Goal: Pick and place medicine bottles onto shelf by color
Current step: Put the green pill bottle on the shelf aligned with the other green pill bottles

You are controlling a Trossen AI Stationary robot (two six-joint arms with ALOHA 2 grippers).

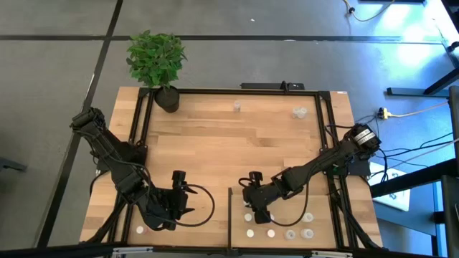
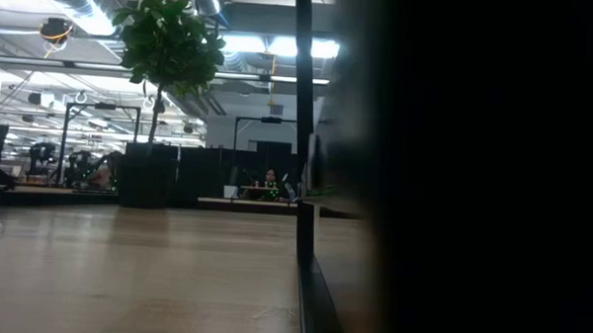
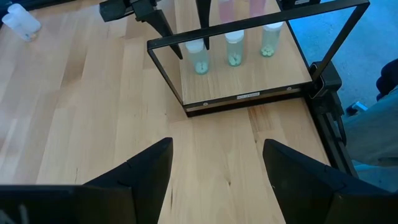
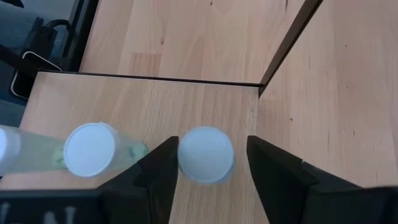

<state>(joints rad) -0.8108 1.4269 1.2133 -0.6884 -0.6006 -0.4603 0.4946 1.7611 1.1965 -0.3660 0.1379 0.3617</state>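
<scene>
Bottles [image 1: 271,233] stood in a row on the shelf [image 1: 237,215] at the table's [image 1: 215,136] near edge, and 2 more [image 1: 300,112] sat far off near the back rail, with a potted plant [image 1: 158,61] at the back left corner. The right gripper [image 1: 252,208] hung over the shelf's left end, its fingers [image 4: 155,168] spread on either side of a white-capped bottle [image 4: 205,154] without pinching it, a second capped bottle [image 4: 90,149] just beside. The left gripper [image 1: 179,193] waited over bare wood left of the shelf, fingers [image 3: 149,168] apart and holding nothing.
</scene>
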